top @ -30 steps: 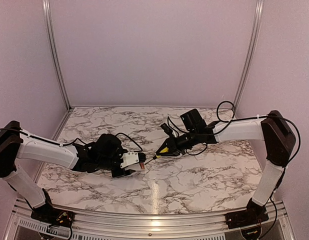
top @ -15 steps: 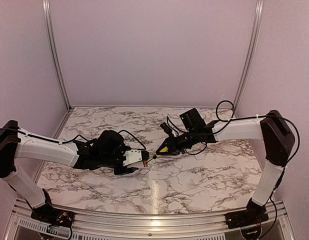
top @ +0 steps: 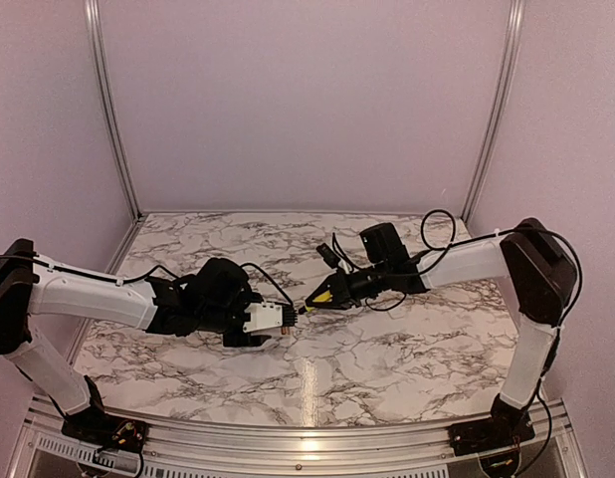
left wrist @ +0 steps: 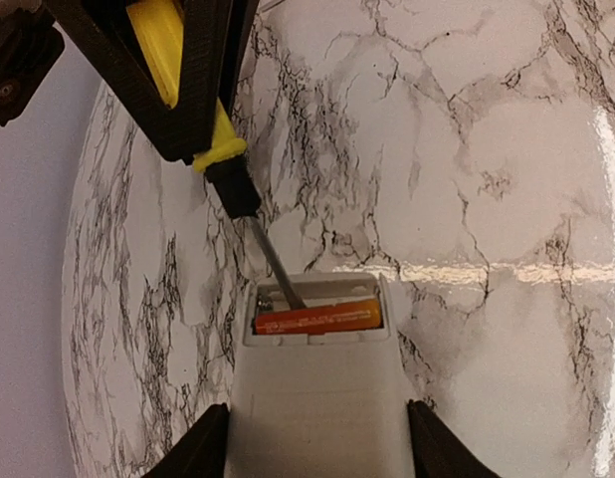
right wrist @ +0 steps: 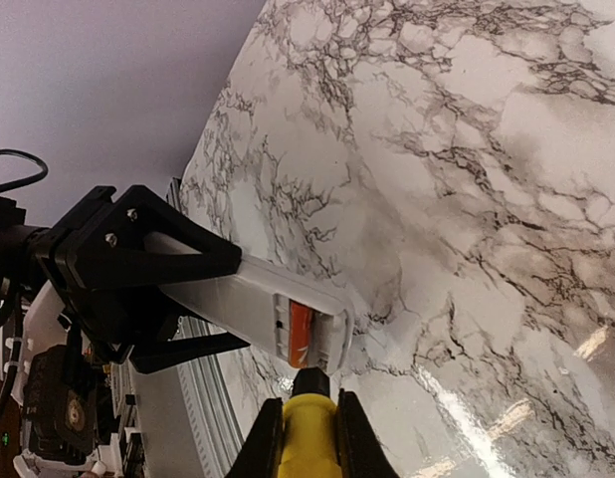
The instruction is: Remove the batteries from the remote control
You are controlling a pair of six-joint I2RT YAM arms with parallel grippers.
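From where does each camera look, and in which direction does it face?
Top external: above and behind the bases, facing down on the table; shows both arms, left tool holding the remote control, right tool holding a yellow screwdriver.
Left wrist: on the left arm, facing along the remote control to the battery in its bay; its own fingers show.
Right wrist: on the right arm, facing along the screwdriver to the bay; its own fingers show.
Both wrist views share battery, bay and screwdriver.

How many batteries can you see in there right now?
1: an orange battery lying in the open end of the remote control, which the left fingers hold. A second may be hidden beside it.
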